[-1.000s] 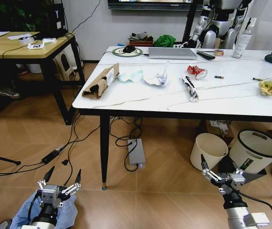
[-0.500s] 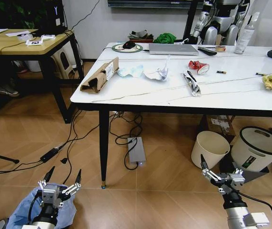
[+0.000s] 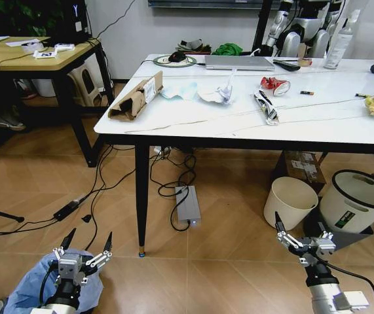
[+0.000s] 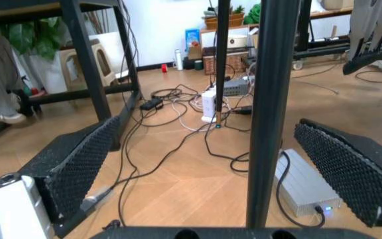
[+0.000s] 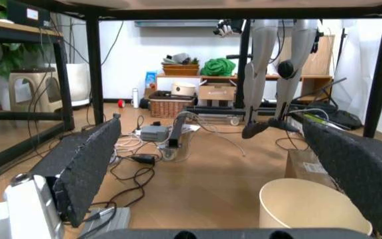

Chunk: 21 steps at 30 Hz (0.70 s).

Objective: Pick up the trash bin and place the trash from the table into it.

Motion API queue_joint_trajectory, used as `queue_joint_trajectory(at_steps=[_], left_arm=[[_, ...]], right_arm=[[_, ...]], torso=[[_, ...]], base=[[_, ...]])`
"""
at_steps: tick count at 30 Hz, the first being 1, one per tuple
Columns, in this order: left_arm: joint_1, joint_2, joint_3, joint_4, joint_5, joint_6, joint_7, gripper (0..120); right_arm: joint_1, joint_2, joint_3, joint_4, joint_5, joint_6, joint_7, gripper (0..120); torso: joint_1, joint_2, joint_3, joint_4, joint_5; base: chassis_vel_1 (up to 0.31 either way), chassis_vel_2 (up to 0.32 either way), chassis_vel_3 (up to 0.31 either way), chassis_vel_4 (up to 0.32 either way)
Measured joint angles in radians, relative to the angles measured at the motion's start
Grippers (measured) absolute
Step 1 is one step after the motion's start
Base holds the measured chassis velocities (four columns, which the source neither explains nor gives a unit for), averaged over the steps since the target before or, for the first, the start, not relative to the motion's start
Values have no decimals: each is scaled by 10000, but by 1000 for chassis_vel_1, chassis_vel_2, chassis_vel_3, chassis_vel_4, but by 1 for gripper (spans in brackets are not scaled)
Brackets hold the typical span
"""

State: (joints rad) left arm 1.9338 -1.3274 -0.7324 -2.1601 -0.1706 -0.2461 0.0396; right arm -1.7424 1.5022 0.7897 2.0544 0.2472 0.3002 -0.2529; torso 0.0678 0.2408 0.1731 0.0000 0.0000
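The step in hand looks like the first one: reaching the bin (image 3: 39, 288), which stands on the floor under the right part of the surface (image 3: 317, 124). The left tool (image 3: 84, 250) hangs far to the left of the bin with its fingers spread wide and nothing between them. The right tool (image 3: 302, 237) is also wide and empty; it hovers low in front of the surface, near the cream bin (image 3: 293, 203). All the trash lies on the surface: the cardboard (image 3: 136, 96) at the left end, the white paper (image 3: 218, 95) and the red can (image 3: 273, 84) toward the middle, a wrapper (image 3: 266, 106) beside them. I judge that the next move calls for bringing the right tool to the rim and closing on it firmly, because the loose bag may slip.
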Motion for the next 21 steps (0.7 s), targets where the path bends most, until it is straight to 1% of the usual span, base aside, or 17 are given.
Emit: queue_joint_trajectory(at_steps=[15, 16, 21], left_arm=[[-23, -49, 38, 0, 8, 12, -1, 100], [-23, -49, 38, 0, 8, 12, -1, 100], [-30, -50, 39, 19, 8, 10, -1, 100]], right_arm=[[23, 11, -19, -28, -24, 0, -25, 100], [23, 11, -19, -28, -24, 0, -25, 100], [23, 21, -19, -35, -25, 0, -29, 100]], torso=[[-151, -593, -441, 0, 0], [-151, -593, -441, 0, 0], [-204, -822, -615, 0, 0]], base=[[0, 0, 0, 0], [0, 0, 0, 0], [0, 0, 0, 0]])
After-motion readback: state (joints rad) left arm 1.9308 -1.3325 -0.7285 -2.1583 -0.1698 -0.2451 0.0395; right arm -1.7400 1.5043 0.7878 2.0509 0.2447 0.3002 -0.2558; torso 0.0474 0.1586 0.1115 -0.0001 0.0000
